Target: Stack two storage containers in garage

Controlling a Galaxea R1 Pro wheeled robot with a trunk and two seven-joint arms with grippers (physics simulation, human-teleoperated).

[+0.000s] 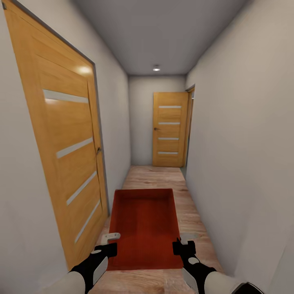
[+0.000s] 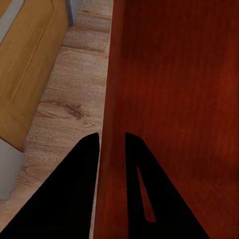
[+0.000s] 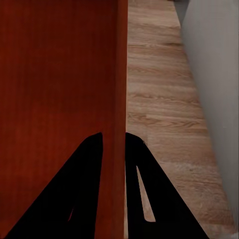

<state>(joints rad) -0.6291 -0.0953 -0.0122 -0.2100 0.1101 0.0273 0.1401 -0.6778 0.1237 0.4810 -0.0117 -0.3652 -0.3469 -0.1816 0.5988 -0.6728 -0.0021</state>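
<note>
A red-orange open-top storage container (image 1: 143, 222) is held out in front of me above a wood-plank corridor floor. My left gripper (image 1: 109, 241) is shut on its left wall, and my right gripper (image 1: 183, 241) is shut on its right wall. In the left wrist view the fingers of the left gripper (image 2: 112, 137) straddle the thin red wall (image 2: 110, 84), one inside and one outside. The right wrist view has the right gripper (image 3: 114, 135) clamping the opposite wall (image 3: 122, 74) in the same way. I see a single bin; a second one is out of view.
I am in a narrow hallway with white walls (image 1: 245, 143). A tall wooden door (image 1: 65, 143) stands close on the left. Another wooden door (image 1: 169, 128) closes the far end, with a door frame (image 1: 190, 122) beside it on the right. Plank floor (image 1: 155, 177) runs ahead.
</note>
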